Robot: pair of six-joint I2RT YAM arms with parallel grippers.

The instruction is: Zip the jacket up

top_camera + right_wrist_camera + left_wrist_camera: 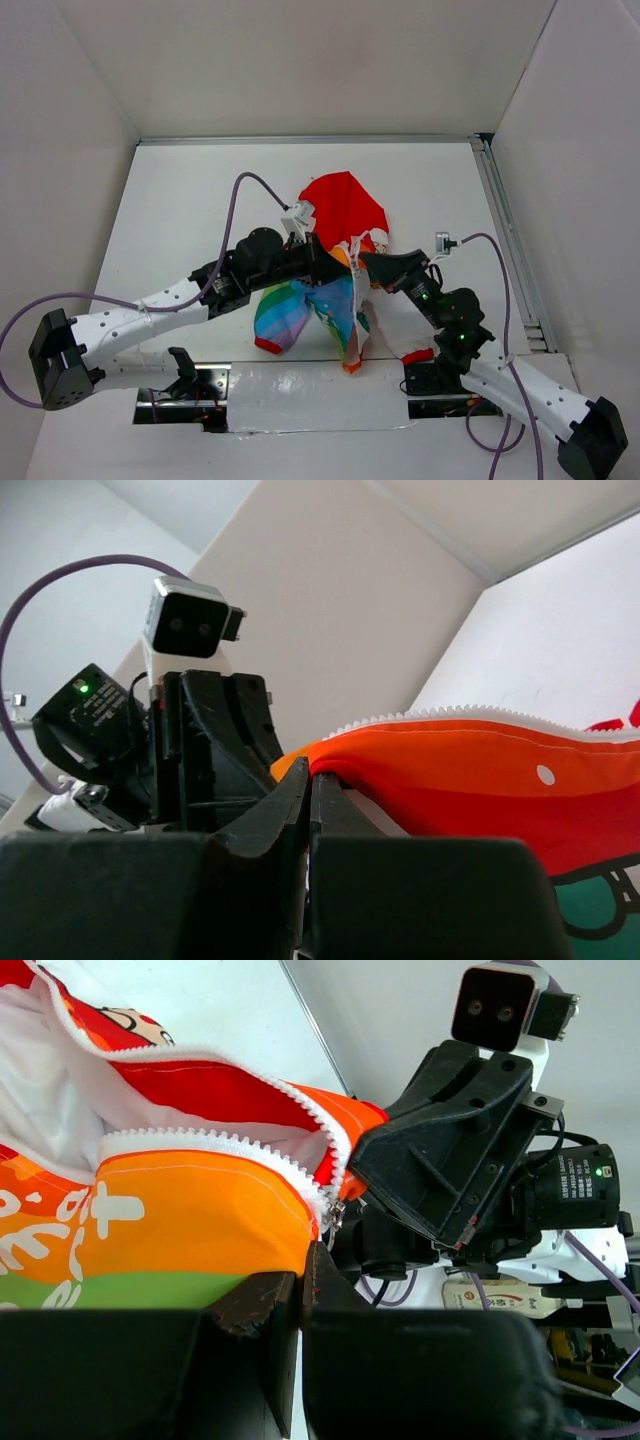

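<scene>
Closest to the lens in the left wrist view, the left gripper (303,1278) has its two dark fingers pressed together, and the orange band of the jacket (310,310) comes right down to their tips, so it is clamped on the fabric just below the zip. From the right wrist, the right gripper (308,785) looks much the same: its fingers are closed and the orange edge of the cloth runs into the pinch. The two grippers face each other, nearly touching, at the same corner of the garment.

The white zip teeth (220,1142) stand in two separate rows that spread apart toward the left of that view and draw together near the grippers (the front is not yet zipped).

From above, the jacket lies crumpled at the middle of the white table (200,200). Its red hood (345,205) points to the far side and its rainbow-striped half lies toward the near edge. A red cuff (418,355) lies beside the right arm. Both arms reach inward and meet over the garment.
</scene>
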